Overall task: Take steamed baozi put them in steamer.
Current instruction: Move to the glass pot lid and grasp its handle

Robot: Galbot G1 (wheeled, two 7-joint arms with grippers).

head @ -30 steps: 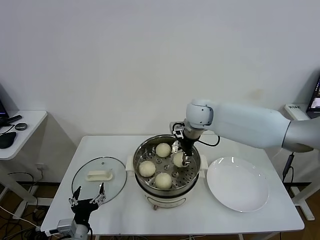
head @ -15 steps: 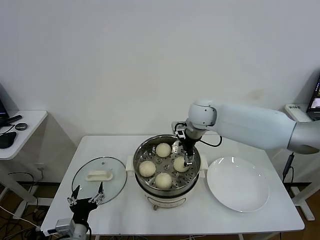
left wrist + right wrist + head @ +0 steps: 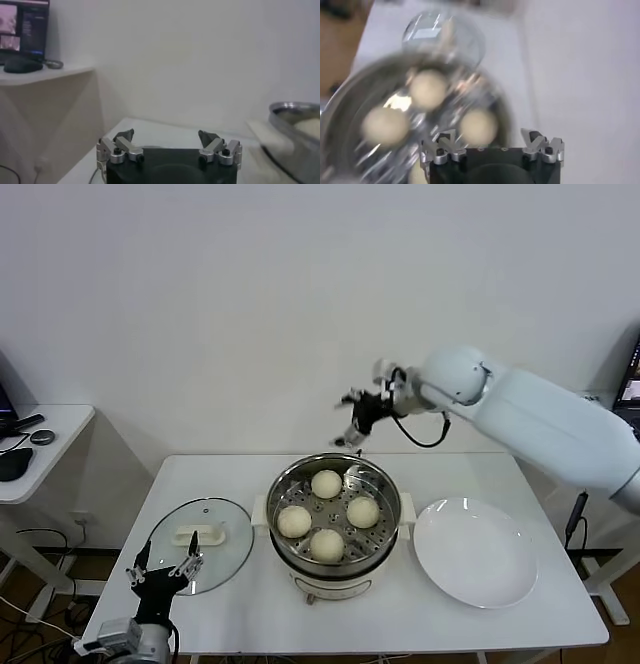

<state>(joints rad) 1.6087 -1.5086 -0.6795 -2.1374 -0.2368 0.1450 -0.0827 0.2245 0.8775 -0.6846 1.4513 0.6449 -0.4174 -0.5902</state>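
Steamed baozi (image 3: 327, 483), four in all, sit on the perforated tray inside the steamer (image 3: 384, 522), spaced apart in a ring. The steamer stands at the centre of the counter (image 3: 250, 604). A glass lid (image 3: 197, 533) with a white handle lies flat on the counter on the robot's left of the steamer, close to its side handle. A white plate (image 3: 476, 552) lies on the robot's right, just beside the steamer.

Right gripper (image 3: 352, 424) hangs in the air above the far rim of the steamer, jaws spread wide and holding nothing; nothing stands between it and the buns. Left gripper (image 3: 160, 569) is rising above the near counter edge beside the lid, jaws wide apart and empty.

A side table (image 3: 45, 446) stands off to the robot's left.
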